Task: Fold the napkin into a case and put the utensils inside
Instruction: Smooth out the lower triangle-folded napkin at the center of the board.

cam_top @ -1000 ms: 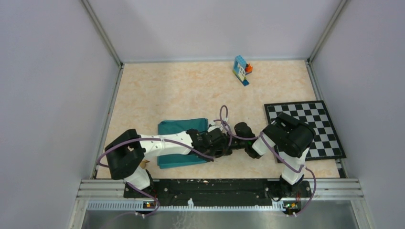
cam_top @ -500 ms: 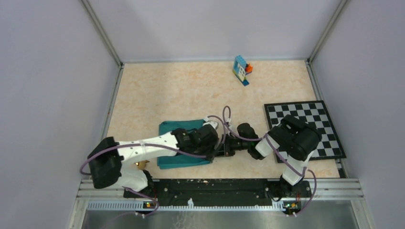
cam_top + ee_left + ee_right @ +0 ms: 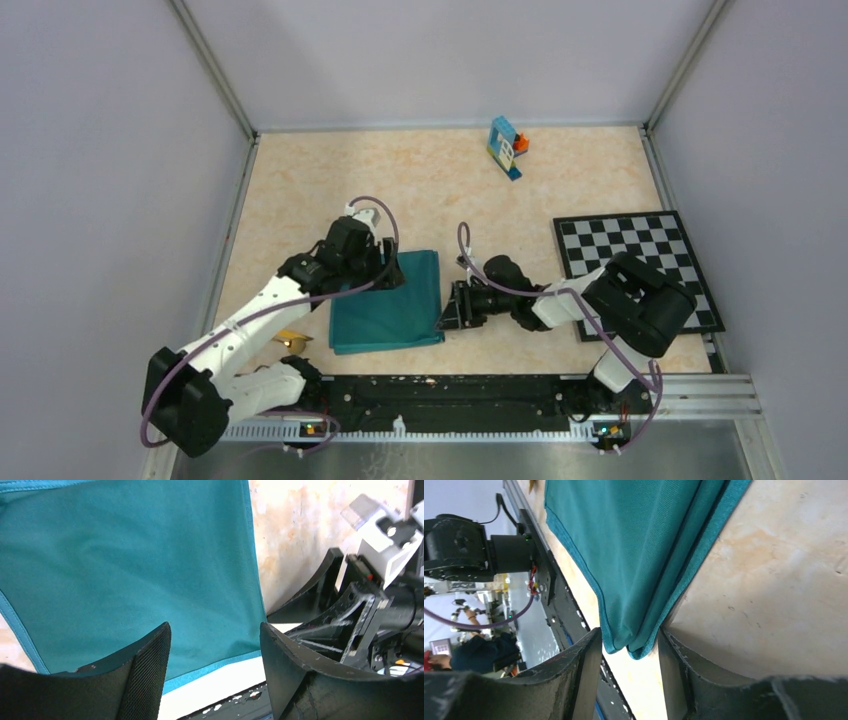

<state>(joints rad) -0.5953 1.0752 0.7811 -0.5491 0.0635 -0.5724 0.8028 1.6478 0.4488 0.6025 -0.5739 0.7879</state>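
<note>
Teal napkin point(image 3: 388, 303) lies folded on the table point(image 3: 420, 190), between the two grippers; the left gripper point(image 3: 215, 645) hovers above its far left part, fingers wide apart and empty; the right gripper point(image 3: 629, 652) sits low at the cloth's near right corner, that corner between its narrowly parted fingers point(image 3: 579, 672).

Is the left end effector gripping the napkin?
No: the left end effector is open above the napkin, with nothing between its fingers.

The teal napkin point(image 3: 388, 305) lies folded on the desk point(image 3: 300, 190), left pincer point(image 3: 385, 272) at its far edge, right pincer point(image 3: 447, 308) beside its right edge
</note>
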